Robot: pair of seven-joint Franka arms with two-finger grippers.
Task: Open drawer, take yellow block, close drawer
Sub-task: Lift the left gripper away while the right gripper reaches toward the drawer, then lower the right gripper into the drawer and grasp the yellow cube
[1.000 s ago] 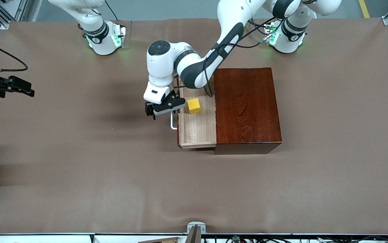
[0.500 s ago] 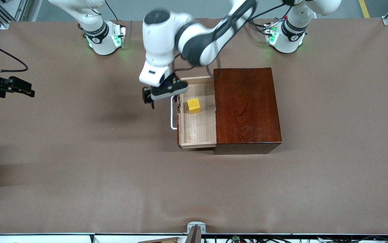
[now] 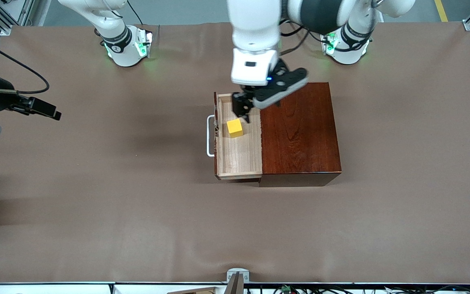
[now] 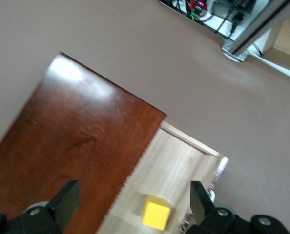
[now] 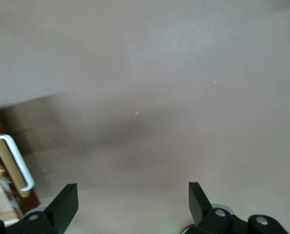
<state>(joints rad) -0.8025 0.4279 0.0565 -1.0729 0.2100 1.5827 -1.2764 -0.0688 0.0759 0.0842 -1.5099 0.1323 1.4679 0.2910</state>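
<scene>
Two arms share the table in the front view, and both are moving. The drawer point(image 3: 239, 141) stands pulled out of the wooden box point(image 3: 298, 130) toward the right arm's end of the table, its white handle point(image 3: 209, 136) clear of any finger. The yellow block point(image 3: 235, 128) sits on the pale drawer floor. The left gripper point(image 3: 246, 107) hangs high over the drawer, jaws spread wide and holding nothing. The right gripper point(image 3: 43, 108) moves over bare cloth at the right arm's end.

From the left wrist view, the block point(image 4: 156, 212) lies between the two spread fingers point(image 4: 64, 201), slightly off centre. A straight descent might land one finger on the box's edge or nudge the block against the drawer wall.

From the right wrist view, that gripper's fingers point(image 5: 66, 201) are wide apart and empty, with the handle point(image 5: 17, 160) well off at the edge.
</scene>
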